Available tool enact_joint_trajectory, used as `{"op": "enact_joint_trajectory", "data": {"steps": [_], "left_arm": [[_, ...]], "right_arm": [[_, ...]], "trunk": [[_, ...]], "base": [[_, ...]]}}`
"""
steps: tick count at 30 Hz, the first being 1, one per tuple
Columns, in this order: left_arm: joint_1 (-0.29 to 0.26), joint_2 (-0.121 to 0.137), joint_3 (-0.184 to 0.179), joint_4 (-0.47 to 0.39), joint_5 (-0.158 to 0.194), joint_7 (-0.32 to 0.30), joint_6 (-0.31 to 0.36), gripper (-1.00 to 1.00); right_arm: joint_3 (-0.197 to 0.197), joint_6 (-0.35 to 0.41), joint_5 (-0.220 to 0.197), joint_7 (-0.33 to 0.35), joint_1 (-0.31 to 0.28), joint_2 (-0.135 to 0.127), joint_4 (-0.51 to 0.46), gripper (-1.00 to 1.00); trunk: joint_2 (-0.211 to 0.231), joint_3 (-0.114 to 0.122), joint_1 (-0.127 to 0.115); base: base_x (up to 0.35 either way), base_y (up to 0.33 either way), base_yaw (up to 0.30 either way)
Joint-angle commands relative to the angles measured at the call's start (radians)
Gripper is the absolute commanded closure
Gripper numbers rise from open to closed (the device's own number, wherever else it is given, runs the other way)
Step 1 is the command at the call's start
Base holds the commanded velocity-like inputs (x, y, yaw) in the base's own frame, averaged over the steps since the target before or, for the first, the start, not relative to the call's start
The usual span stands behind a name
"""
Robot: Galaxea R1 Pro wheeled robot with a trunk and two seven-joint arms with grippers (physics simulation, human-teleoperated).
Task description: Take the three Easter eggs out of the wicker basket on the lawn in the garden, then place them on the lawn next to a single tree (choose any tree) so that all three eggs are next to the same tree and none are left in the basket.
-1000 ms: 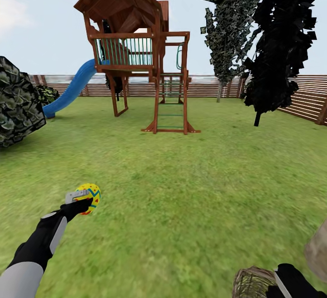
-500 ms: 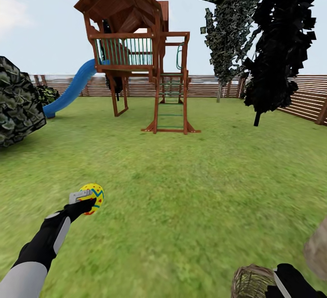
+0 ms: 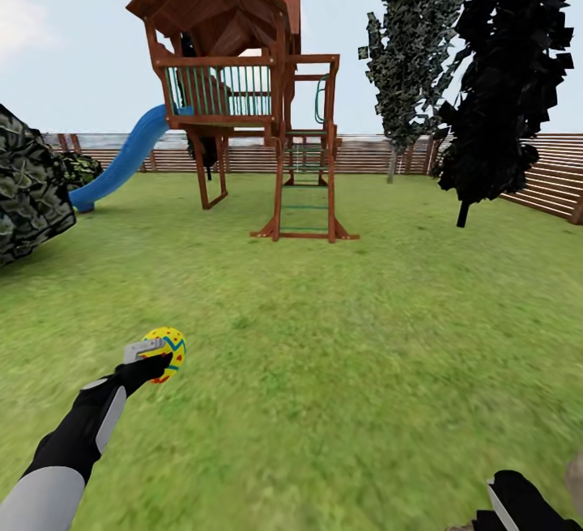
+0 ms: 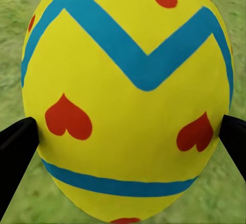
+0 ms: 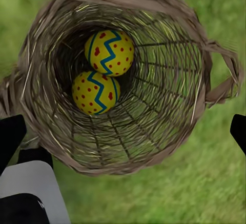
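— What does the robot's left arm (image 3: pixel 61 454) look like from the head camera?

— A pale grey cylindrical sleeve near the camera, then a matte black forearm with a light grey panel along its upper side, narrowing to a black wrist. The left gripper (image 3: pixel 154 357) carries a small silver-grey block on top — its fingers (image 4: pixel 15 147) read as plain black wedges in the wrist view.

— And the right side?

— The right arm (image 3: pixel 522 503) shows a rounded black housing edged by a thin pale grey strip. In its wrist view, the right gripper's fingers (image 5: pixel 10 134) are black too, beside a light grey plate with a black rounded part beneath it.
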Motion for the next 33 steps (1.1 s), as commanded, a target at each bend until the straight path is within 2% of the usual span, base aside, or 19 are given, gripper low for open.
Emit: {"op": "enact_joint_trajectory", "data": {"steps": [1,8,26,33], "left_arm": [[0.0,-0.003,0.002,-0.001,0.01,-0.003,0.007,1.0],[0.0,-0.005,0.002,-0.001,0.01,-0.004,0.0,1.0],[0.0,-0.004,0.003,-0.003,0.012,-0.006,-0.001,1.0],[0.0,-0.004,0.003,-0.004,0.012,-0.006,0.0,1.0]], "right_arm": [[-0.003,0.005,0.003,0.0,-0.001,0.001,-0.001,-1.0],[-0.003,0.005,0.002,0.0,0.0,0.001,0.0,-1.0],[-0.004,0.002,0.002,0.002,-0.001,0.001,0.001,-1.0],[-0.003,-0.061,0.003,0.002,-0.001,0.0,0.004,-1.0]], "trunk": [[-0.001,-0.001,0.001],[-0.001,-0.001,0.001],[-0.127,-0.058,0.07],[-0.176,-0.08,0.096]], "base": [[0.341,0.0,0.0],[0.154,0.0,0.0],[0.0,0.0,0.0],[0.0,0.0,0.0]]}}
